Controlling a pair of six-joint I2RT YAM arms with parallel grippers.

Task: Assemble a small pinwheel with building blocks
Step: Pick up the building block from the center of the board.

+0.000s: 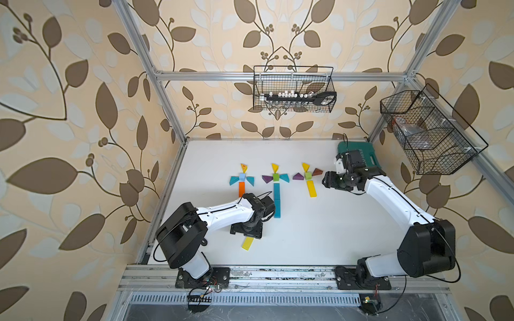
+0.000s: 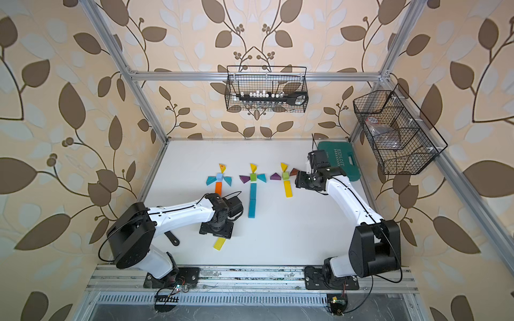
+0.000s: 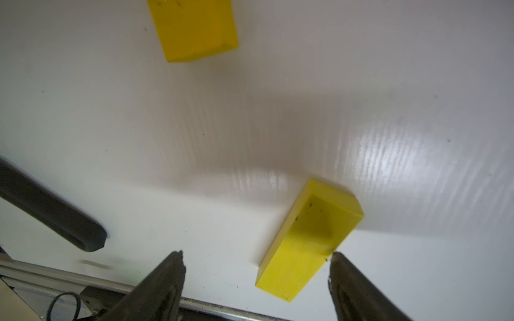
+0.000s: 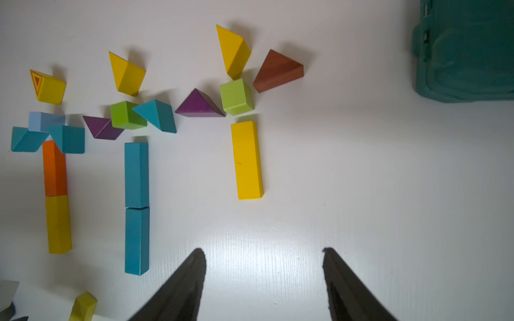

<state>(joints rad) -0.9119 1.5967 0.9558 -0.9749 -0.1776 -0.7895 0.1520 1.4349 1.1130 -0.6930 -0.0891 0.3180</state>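
Loose yellow bar lay near-left on the table, apart from the row of pinwheels. It was probably meant to lengthen the rightmost one's short yellow stem.

Left gripper hung over the bar, fingers fairly wide, holding nothing.

Right gripper, fingers apart and empty, sat beside the brown wedge.

Blue stem lay close to the likely route. Teal case stood far right.

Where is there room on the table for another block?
Bare table lies behind the three pinwheels, up to the wall, and in front, from the loose yellow block to the right arm. The pinwheel row is crowded.
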